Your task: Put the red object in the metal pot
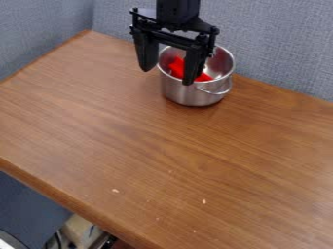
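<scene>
A shiny metal pot (202, 89) stands near the far edge of the wooden table. The red object (174, 66) lies inside it, showing bright red against the left inner wall. My black gripper (169, 64) hangs straight down over the pot's left half, open, with its fingers (144, 56) spread wide. One finger is outside the pot's left rim and the other dips over the inside. Nothing is held between the fingers. Part of the red object is hidden behind the right finger.
The wooden table (130, 146) stretches toward the camera, with its front edge at the lower left. A grey-blue wall (274, 39) rises close behind the pot. Some clutter (78, 236) shows below the table's front edge.
</scene>
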You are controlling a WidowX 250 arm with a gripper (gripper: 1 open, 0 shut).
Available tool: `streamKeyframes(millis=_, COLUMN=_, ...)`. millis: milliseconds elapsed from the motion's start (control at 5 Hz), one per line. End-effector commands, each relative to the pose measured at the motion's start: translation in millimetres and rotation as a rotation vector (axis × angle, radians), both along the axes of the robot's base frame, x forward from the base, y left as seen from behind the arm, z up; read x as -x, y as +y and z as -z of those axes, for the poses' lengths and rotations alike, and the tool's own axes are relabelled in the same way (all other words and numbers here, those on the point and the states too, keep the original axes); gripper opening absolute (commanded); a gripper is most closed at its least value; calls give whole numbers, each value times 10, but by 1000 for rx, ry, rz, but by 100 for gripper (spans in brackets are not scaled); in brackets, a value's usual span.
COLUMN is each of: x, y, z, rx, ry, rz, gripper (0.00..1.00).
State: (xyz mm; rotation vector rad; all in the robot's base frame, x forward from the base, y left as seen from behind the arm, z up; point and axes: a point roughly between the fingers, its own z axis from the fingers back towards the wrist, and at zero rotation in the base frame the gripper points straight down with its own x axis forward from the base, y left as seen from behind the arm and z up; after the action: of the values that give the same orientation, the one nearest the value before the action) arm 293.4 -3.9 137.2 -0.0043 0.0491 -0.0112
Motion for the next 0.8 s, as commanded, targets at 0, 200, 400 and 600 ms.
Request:
streamKeyframes(millis=0, x=21, y=57, z=6, rx=-1, ry=7, rz=5, gripper=100)
streamKeyframes(millis=200, x=-11, y=-41, z=52, rx=-1, ry=16, rz=-3, gripper=100)
streamKeyframes(millis=400, x=-23, y=-72, z=-1, rx=1, ry=22, rz=20, gripper=100)
streamKeyframes(millis=600, x=-10, y=-119, z=-30, rx=1, ry=36, rz=57, gripper=100)
